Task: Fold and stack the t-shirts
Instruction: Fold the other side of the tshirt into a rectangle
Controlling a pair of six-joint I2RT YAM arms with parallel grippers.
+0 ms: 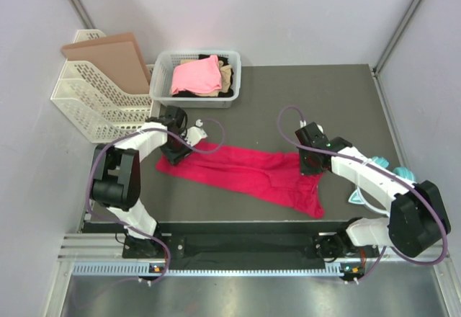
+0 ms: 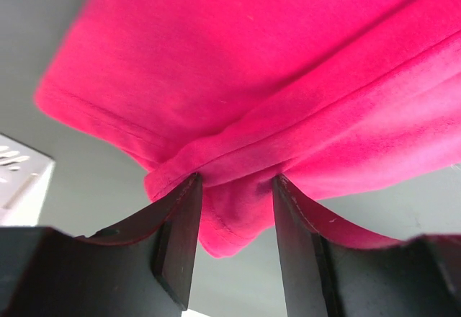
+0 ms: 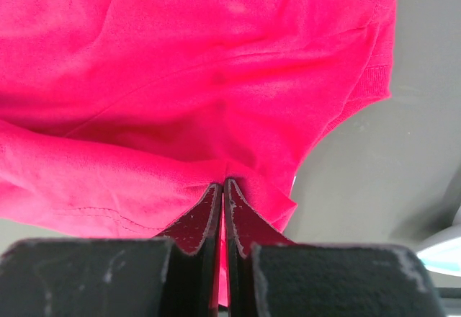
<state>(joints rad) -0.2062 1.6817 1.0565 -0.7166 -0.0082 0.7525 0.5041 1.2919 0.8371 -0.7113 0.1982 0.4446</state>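
Crimson t-shirt [image 1: 245, 173]: lies mid-table [image 1: 302, 101], spanning 9 to 3 o'clock. Left claw [image 2: 236, 187] is open around a bunched edge; right claw [image 3: 222, 187] pinches a thin fold. Soft, limp, light; hold at corners.

No legible text or labels

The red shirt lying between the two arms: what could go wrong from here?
1. The right tool pinches only a thin bit of the crimson t-shirt, so it might slip free under a pull.
2. The left tool is open around a bunched wad, and the shirt lies rumpled and slanted on the table, so a fold may come out crooked.
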